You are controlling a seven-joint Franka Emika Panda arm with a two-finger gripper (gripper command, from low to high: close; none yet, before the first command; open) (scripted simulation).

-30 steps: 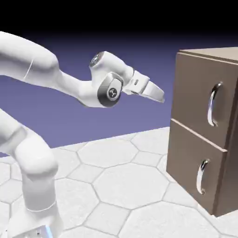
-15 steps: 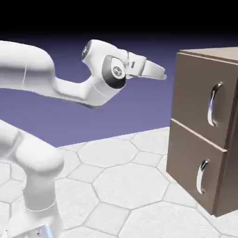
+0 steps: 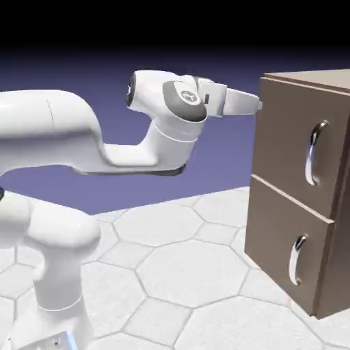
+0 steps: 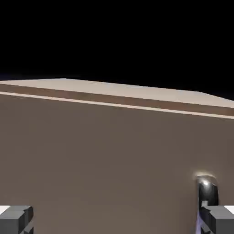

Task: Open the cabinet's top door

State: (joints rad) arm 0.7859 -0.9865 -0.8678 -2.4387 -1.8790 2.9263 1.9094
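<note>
In the exterior view the cabinet [image 3: 301, 191] stands at three o'clock on the floor, a brown box with two stacked front panels. The top door [image 3: 297, 140] is the upper panel and sits flush, closed, with its curved silver handle [image 3: 313, 154] running upright near the panel's three-o'clock edge. The lower panel [image 3: 287, 249] below it carries its own silver handle [image 3: 295, 260]. The white arm [image 3: 102, 147] rises from seven o'clock and reaches level toward three o'clock. The gripper [image 3: 256, 104] at its end points at the cabinet's front, high on the top door near its nine-o'clock edge, very near the wood; contact cannot be judged from this side. It lies well apart from the handle.

In the hand view the top door's brown face [image 4: 100, 155] fills most of the picture, with the cabinet's lighter top edge [image 4: 119, 98] at twelve o'clock. The upper end of the handle [image 4: 206, 188] shows at four o'clock. The fingertips [image 4: 16, 218] sit at the bottom corners, so the jaws are spread wide with nothing between them but the door beyond.
</note>
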